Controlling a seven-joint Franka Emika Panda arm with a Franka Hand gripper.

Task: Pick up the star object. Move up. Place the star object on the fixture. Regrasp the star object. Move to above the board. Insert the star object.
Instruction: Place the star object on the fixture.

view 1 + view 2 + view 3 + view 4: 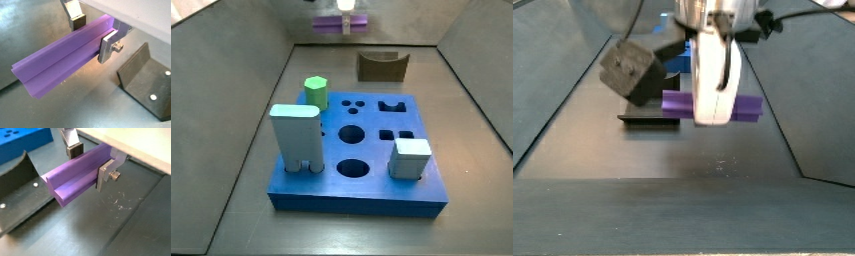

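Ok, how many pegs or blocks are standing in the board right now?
3: the green peg at the far left corner, the tall block at the near left, a pale cube at the near right. The gripper holds the star object above the floor.

Gripper (93,36) above the floor: brushed silver metal fingers (107,49) clamped on the star object (57,62), smooth lilac plastic (faint sheen). Fixture (148,85) matt dark; floor (127,223) dull grey, scuffed.
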